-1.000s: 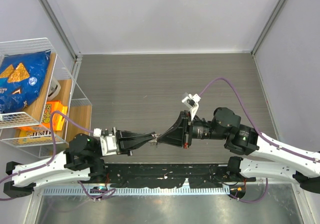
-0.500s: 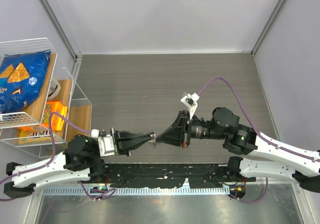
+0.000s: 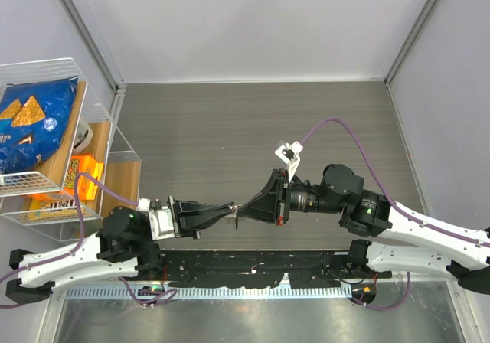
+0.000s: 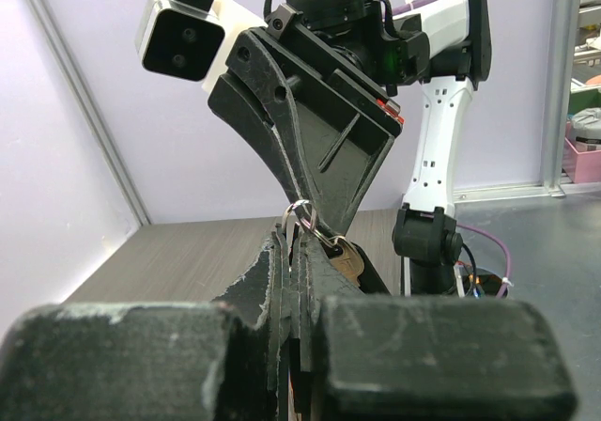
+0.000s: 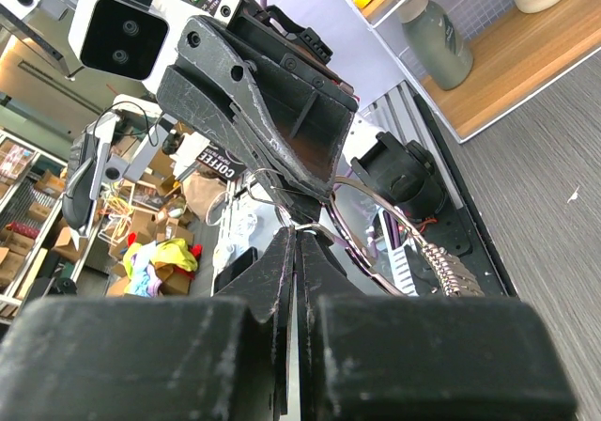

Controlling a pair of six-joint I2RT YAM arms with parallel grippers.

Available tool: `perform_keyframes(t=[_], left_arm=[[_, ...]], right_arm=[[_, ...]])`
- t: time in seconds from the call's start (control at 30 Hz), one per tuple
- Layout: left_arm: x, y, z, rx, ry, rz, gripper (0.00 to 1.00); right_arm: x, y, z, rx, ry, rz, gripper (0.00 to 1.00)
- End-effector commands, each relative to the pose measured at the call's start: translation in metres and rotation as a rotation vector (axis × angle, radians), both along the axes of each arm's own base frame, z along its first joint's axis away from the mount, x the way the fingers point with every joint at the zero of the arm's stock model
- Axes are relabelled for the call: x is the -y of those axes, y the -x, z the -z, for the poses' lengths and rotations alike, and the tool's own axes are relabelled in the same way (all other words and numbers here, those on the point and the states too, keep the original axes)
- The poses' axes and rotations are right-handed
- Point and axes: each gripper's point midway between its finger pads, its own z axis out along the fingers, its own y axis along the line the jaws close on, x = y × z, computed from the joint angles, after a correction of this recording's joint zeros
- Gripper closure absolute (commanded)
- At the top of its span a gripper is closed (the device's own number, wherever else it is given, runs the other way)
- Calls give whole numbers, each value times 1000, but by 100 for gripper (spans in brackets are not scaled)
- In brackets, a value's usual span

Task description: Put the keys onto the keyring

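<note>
Both arms have slid a little to the left since a second ago, their tips staying together. Now the left pincer (image 3: 227, 212) and the right pincer (image 3: 246, 207) are each pressed together, meeting tip to tip in the air above the near edge of the desk (image 3: 230, 121). The keyring (image 4: 299, 211) sits right at that meeting point; which pincer truly grips it I cannot tell. A pinkish key (image 4: 346, 256) hangs just below it.

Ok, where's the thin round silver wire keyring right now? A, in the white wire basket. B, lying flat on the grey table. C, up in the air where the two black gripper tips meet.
C: the keyring sits in mid-air at the meeting tips of the left gripper and right gripper.
</note>
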Motion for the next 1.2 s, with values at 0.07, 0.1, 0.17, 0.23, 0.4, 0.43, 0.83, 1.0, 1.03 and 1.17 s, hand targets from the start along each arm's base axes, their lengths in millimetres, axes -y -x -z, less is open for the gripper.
perform_keyframes(t=[0.07, 0.1, 0.17, 0.23, 0.4, 0.43, 0.83, 1.0, 1.03, 1.17], left_arm=[[-2, 7, -16, 35, 53, 29, 100], [-2, 6, -16, 33, 52, 24, 100], [-3, 6, -16, 32, 54, 22, 100], [-4, 3, -16, 26, 53, 9, 100], [-2, 2, -16, 23, 46, 6, 100], [-2, 1, -16, 22, 44, 1, 100], [2, 4, -17, 27, 32, 19, 100], [0, 7, -21, 36, 41, 33, 100], [1, 8, -20, 36, 39, 36, 100], [-2, 8, -20, 37, 45, 37, 100]], right_arm=[[-1, -9, -31, 28, -84, 45, 94], [-1, -9, -32, 27, -84, 45, 94], [-1, -7, -31, 34, -81, 35, 94], [0, -4, -31, 38, -79, 23, 94], [1, 0, -33, 57, -83, 1, 94], [1, 2, -33, 61, -84, -8, 94], [-1, 5, -38, 72, -77, -25, 94], [-4, 5, -37, 69, -73, -33, 94], [-4, 5, -36, 68, -71, -32, 94], [-2, 7, -34, 68, -73, -39, 94]])
